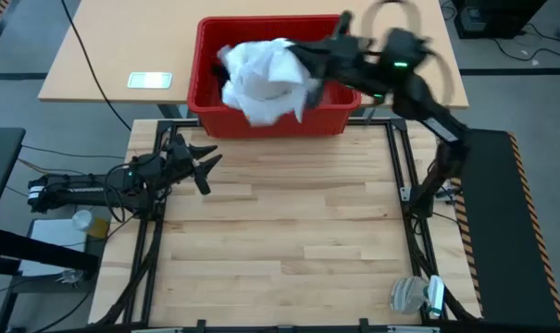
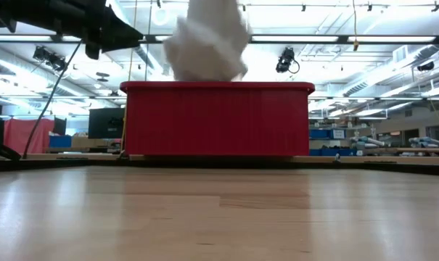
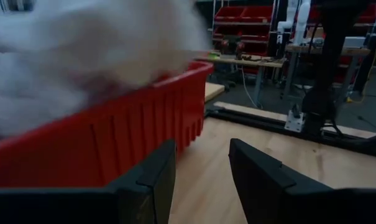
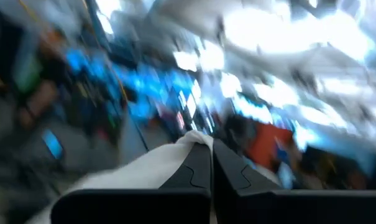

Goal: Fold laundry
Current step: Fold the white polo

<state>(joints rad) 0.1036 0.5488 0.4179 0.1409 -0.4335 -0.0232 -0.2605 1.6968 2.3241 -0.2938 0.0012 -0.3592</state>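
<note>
I'm holding the soft, crumpled white shirt (image 1: pixel 264 81) over the red crate (image 1: pixel 205 109), right gripper (image 1: pixel 305 57) pinching it; left gripper (image 1: pixel 204 165) is idling half-open

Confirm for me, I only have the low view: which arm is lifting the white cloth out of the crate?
Observer: The right claw, shut on the white shirt above the red crate.
Operator: Where is the left arm?
Observer: The left claw hovers open over the table's left edge, near the crate's front corner, holding nothing.
Operator: Anything on the table?
Observer: No laundry lies on it.
</note>
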